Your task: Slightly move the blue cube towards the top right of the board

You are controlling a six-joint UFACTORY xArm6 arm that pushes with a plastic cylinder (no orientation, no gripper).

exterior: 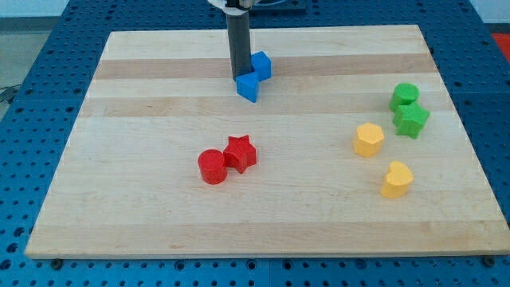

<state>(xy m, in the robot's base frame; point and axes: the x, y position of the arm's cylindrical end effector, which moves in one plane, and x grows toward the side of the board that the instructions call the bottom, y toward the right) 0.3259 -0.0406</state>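
Eight small blocks lie on the wooden surface (pixel 159 199), listed from its left edge to its right edge.

1. A red cylinder (pixel 212 167) sits a little left of centre, toward the bottom edge.
2. A red star (pixel 241 153) touches that cylinder on its right side.
3. My tip (pixel 239 76) is the lower end of a straight dark rod that serves as the tool; it has no parts that spread or press together, and it pinches nothing. It stands near the top edge, about midway between the left and right edges.
4. A blue block with a pointed, wedge-like form (pixel 248 87) lies right below my tip, touching it or nearly so.
5. The blue cube (pixel 260 65) rests just right of the rod, touching the other blue block at its upper right; whether the rod touches the cube I cannot tell.
6. A yellow hexagonal block (pixel 368 139) sits well toward the right edge.
7. A yellow heart-like block (pixel 396 178) lies below and right of it, apart.
8. A green cylinder (pixel 404 96) stands near the right edge.
9. A green star (pixel 412 120) touches it from below.
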